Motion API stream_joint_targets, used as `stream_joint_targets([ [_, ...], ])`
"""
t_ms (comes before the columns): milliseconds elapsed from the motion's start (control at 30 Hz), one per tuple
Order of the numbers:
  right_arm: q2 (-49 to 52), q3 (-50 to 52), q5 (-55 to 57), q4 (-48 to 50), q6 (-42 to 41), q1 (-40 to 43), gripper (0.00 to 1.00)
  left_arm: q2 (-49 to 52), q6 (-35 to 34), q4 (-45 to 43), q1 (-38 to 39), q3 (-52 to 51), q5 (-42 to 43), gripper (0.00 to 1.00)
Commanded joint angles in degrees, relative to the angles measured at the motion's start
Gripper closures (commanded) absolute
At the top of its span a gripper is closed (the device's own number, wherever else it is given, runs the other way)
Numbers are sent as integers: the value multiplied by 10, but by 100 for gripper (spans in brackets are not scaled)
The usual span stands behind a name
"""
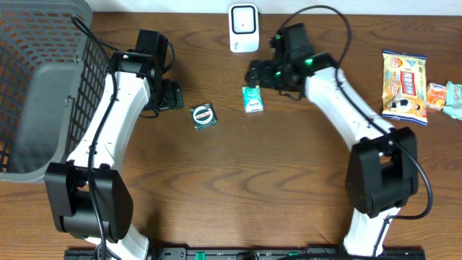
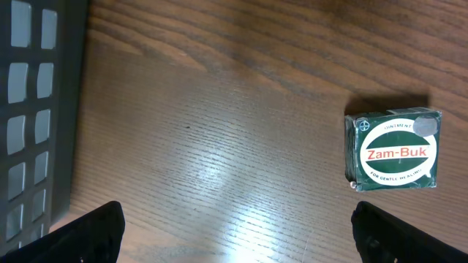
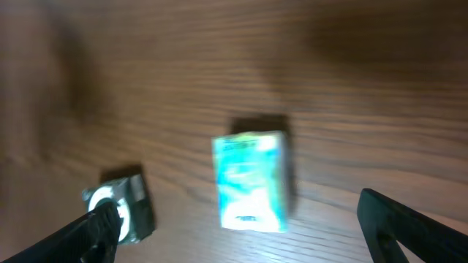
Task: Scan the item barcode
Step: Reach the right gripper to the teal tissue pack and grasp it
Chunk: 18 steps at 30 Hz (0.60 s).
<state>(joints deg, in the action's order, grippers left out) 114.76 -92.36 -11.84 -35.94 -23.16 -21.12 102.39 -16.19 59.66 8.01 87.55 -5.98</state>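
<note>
Right gripper (image 1: pixel 263 74) was spread wide over the teal pack (image 3: pixel 250 181), just near of the scanner (image 1: pixel 244 27). Left gripper (image 1: pixel 170 94) was spread too, empty, beside the Zam-Buk box (image 2: pixel 395 151). Risk: right wrist view was blurred; a fast closing could skid the flat pack or cover its barcode.

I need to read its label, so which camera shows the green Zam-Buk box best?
The left wrist view: the Zam-Buk box is sharp, label readable. Overhead shows it small, lettering illegible; right wrist shows only a blur at lower left.
</note>
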Motion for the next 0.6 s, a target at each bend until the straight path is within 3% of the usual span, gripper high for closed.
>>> stream_joint_targets([
  [0,8,3,104,4,26,-36,5,-1,5,3,-1,-1,-7,2],
  [133,8,3,224,3,26,-57,5,-1,5,3,-1,-1,-7,2],
  [300,8,3,176,-3,26,-66,8,-1,5,3,-1,-1,-7,2],
  [400,10,9,180,11,44,-65,18,-1,5,3,-1,-1,-7,2],
  [567,37,12,158,32,46,-46,27,-1,5,3,-1,-1,-7,2],
])
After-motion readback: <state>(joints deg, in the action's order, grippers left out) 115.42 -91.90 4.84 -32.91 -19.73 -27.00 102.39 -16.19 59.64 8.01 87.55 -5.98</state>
